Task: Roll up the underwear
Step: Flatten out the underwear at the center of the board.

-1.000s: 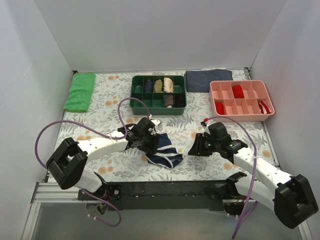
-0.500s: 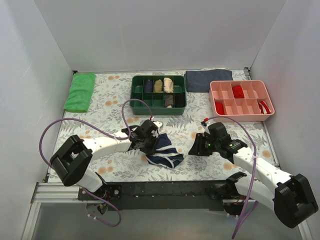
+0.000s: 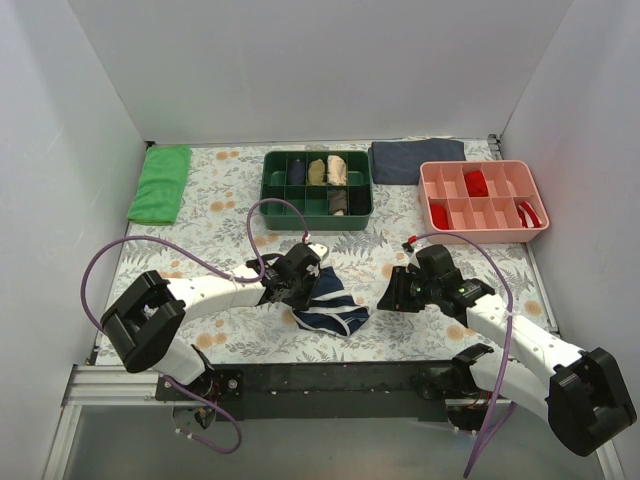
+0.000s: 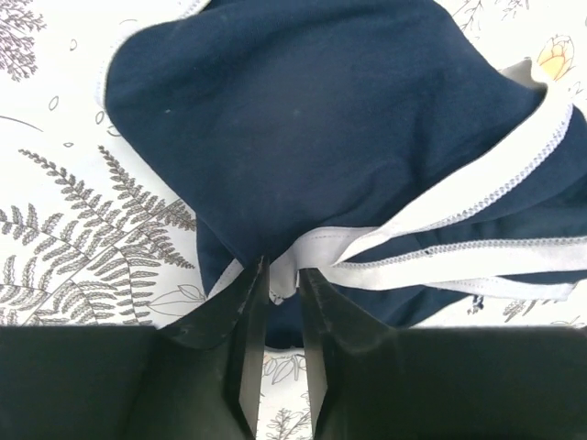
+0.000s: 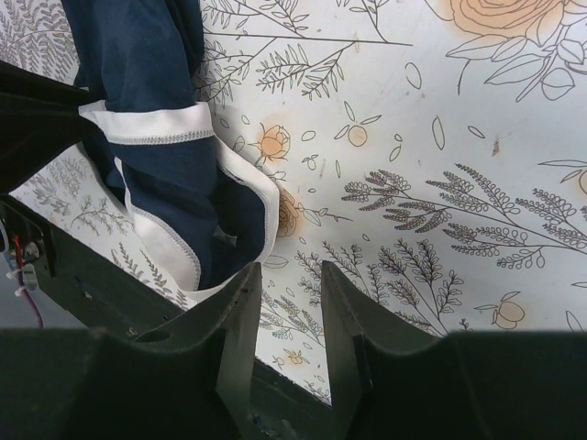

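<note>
The navy underwear (image 3: 332, 305) with white piping lies crumpled on the floral table, near its front edge and between the two arms. My left gripper (image 3: 303, 283) reaches in from the left, at the garment's near-left edge. In the left wrist view its jaws (image 4: 282, 280) stand nearly together, with a fold of the white waistband of the underwear (image 4: 321, 137) lying loose between them. My right gripper (image 3: 392, 293) hovers just right of the garment. It is open (image 5: 287, 275) with only bare tabletop between its fingers; the underwear (image 5: 165, 156) lies to their left.
A green divided tray (image 3: 268, 205) holding rolled garments stands behind the underwear. A pink divided tray (image 3: 430, 215) with red items is at the back right. A folded grey-blue cloth (image 3: 415, 160) and a green cloth (image 3: 160, 183) lie along the back.
My left gripper has stayed at the garment's edge and its jaws have narrowed around the white band. The right arm has stayed put.
</note>
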`<state>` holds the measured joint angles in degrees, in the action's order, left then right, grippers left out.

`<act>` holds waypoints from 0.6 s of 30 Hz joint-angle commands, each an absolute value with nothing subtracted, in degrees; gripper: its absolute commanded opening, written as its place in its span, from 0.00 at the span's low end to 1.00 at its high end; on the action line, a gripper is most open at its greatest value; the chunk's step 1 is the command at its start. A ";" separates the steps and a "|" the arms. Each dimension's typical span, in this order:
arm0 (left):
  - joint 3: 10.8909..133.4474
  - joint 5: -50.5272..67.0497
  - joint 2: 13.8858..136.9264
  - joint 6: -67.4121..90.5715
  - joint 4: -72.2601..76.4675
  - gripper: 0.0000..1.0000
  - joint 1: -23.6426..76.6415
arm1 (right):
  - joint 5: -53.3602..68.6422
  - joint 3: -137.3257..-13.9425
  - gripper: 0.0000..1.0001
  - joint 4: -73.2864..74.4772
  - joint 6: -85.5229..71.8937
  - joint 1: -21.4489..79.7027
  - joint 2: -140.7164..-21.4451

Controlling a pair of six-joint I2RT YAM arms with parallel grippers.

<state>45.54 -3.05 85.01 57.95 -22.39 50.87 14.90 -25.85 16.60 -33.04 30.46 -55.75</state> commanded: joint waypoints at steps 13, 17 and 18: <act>46.67 -4.66 84.11 58.80 -20.66 0.29 51.50 | 14.50 -26.46 0.41 16.00 -33.40 30.59 -55.37; 47.55 -4.75 85.78 58.80 -20.65 0.13 52.21 | 14.59 -26.19 0.41 15.82 -33.40 30.67 -55.72; 47.55 -5.27 85.96 58.80 -20.65 0.11 52.29 | 14.59 -26.19 0.41 15.82 -33.40 30.67 -55.72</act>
